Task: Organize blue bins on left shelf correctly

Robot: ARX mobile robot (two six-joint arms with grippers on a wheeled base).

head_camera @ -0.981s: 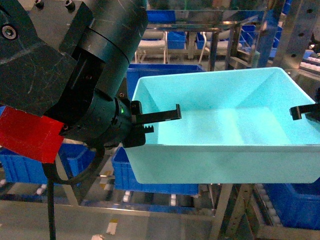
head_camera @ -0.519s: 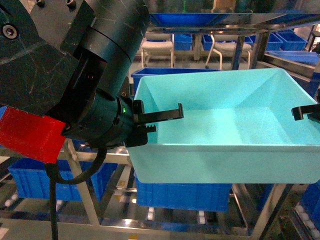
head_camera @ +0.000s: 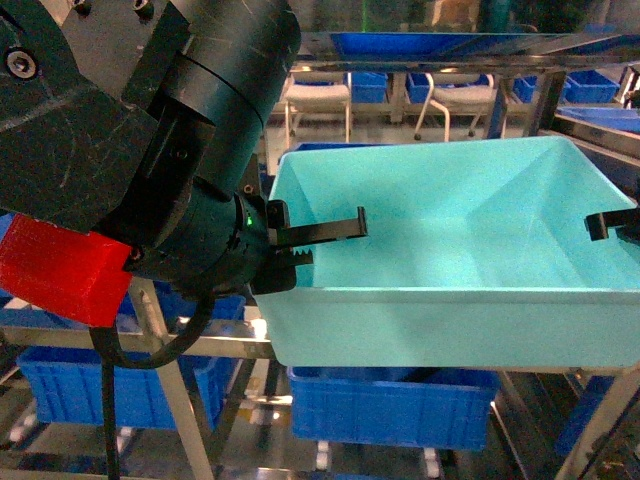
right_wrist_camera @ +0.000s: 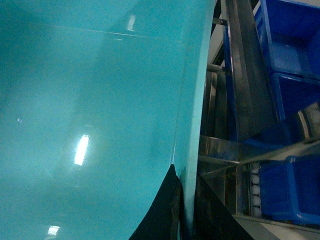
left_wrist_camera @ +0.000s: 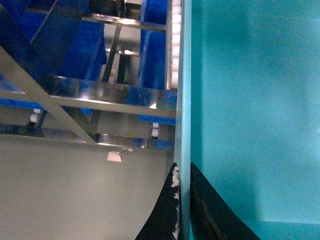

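Observation:
The pale turquoise blue bin (head_camera: pixel 450 230) hangs level in the air in front of the left shelf (head_camera: pixel 200 345), held at both short ends. My left gripper (head_camera: pixel 310 245) is shut on its left wall, one finger inside and one outside. In the left wrist view the gripper (left_wrist_camera: pixel 182 172) pinches the thin rim of the bin (left_wrist_camera: pixel 250 100). My right gripper (head_camera: pixel 603 224) is shut on the right wall, mostly past the view's edge. In the right wrist view this gripper (right_wrist_camera: pixel 182 172) clamps the rim of the bin (right_wrist_camera: pixel 90 100). The bin is empty.
Royal-blue crates (head_camera: pixel 390 405) (head_camera: pixel 90 385) sit on the tier under the steel rail, more on the upper tier (head_camera: pixel 430 42). Slanted posts (left_wrist_camera: pixel 55 115), white rollers (left_wrist_camera: pixel 175 30) and a crate (left_wrist_camera: pixel 155 50) lie below left. Right of the bin stand crates (right_wrist_camera: pixel 287 35) and steel frame (right_wrist_camera: pixel 240 75).
The shelf rails and royal-blue crates have slid downward in the head view, while the bin and both grippers keep their place in it. Both grips are unchanged.

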